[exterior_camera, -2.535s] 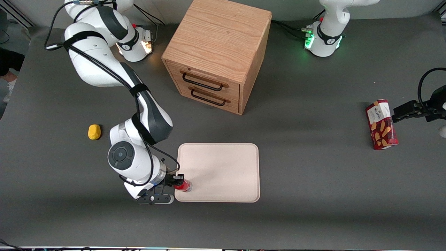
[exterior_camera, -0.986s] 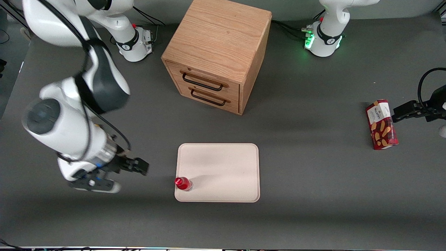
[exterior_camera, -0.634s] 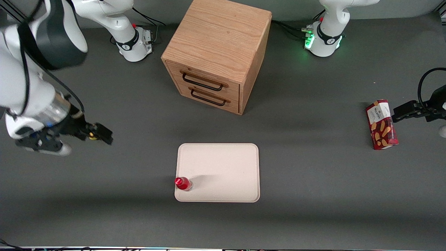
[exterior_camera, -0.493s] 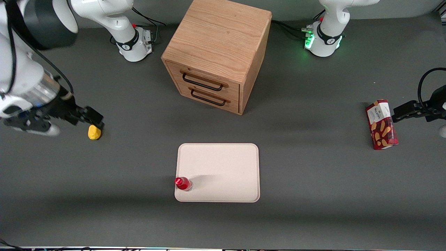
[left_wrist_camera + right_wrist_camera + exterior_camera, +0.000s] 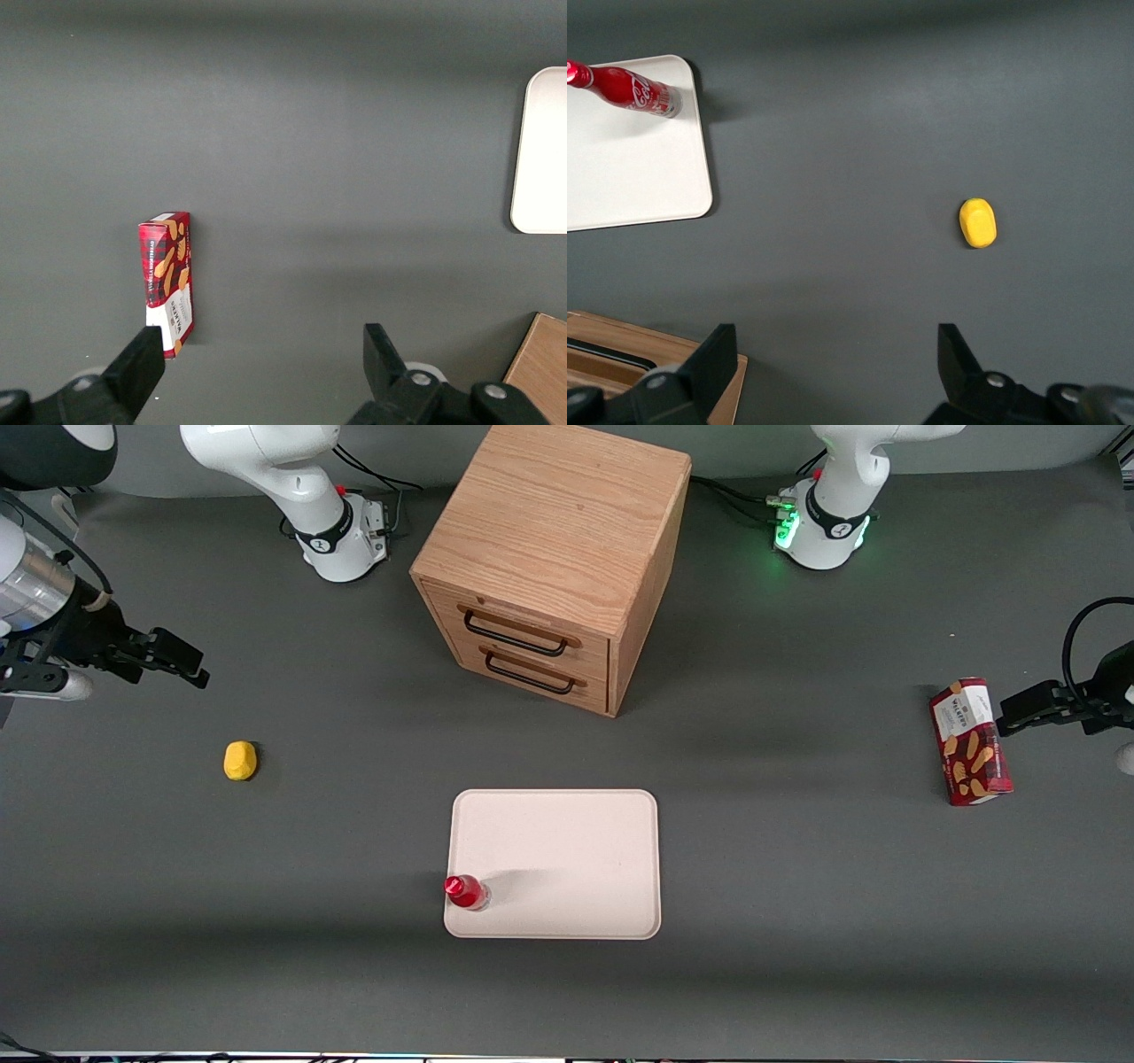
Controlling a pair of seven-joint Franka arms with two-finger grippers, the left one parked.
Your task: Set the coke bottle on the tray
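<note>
The coke bottle [image 5: 465, 892], small, red and glossy, stands upright on the cream-pinkish tray [image 5: 567, 850], in its corner nearest the front camera on the working arm's side. It also shows in the right wrist view [image 5: 629, 89], on the tray [image 5: 629, 168]. My right gripper [image 5: 182, 662] is open and empty, raised high above the table toward the working arm's end, well away from the tray and bottle. In the right wrist view the gripper [image 5: 837, 359] holds nothing between its spread fingers.
A yellow lump [image 5: 240, 761] lies on the grey table between the gripper and the tray; it also shows in the right wrist view [image 5: 978, 222]. A wooden drawer cabinet [image 5: 554, 558] stands farther from the camera than the tray. A red biscuit box [image 5: 969, 741] lies toward the parked arm's end.
The gripper let go of the coke bottle, which stays upright on the tray. The right arm has drawn back and up, away from the tray, past the yellow lump.
</note>
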